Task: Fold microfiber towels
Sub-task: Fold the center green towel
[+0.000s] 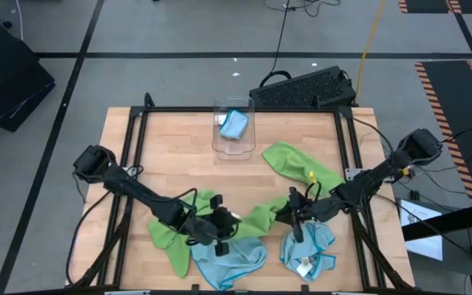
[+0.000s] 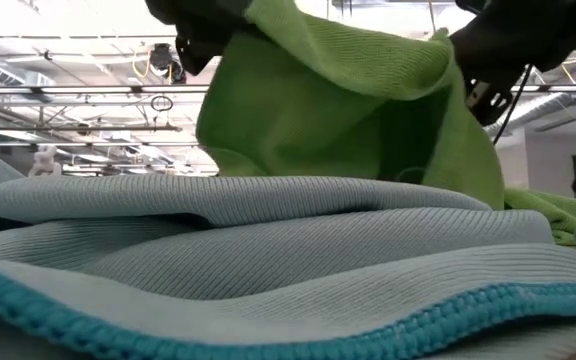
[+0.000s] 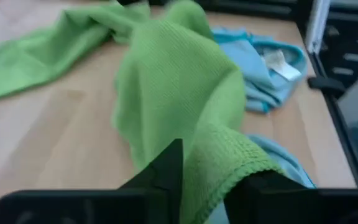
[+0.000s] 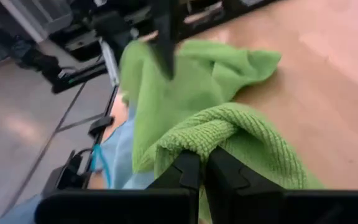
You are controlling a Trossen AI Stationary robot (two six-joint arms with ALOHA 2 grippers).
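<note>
both grippers, left (image 1: 224, 225) and right (image 1: 295, 215), pinch the same green towel (image 1: 256, 220) near the table's (image 1: 179, 156) front edge

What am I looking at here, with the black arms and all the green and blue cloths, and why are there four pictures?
It is a robot with two dark arms at a wooden table. One picture looks straight down, one looks level across the tabletop, and one camera sits on each wrist. The left gripper and the right gripper each hold an end of the same green towel, stretched between them near the front edge. The right gripper is shut on it; the left gripper's fingers have the cloth between them. Below lie two blue towels, with another green towel at the left and one farther back. A clear bin holds a folded blue towel.
</note>
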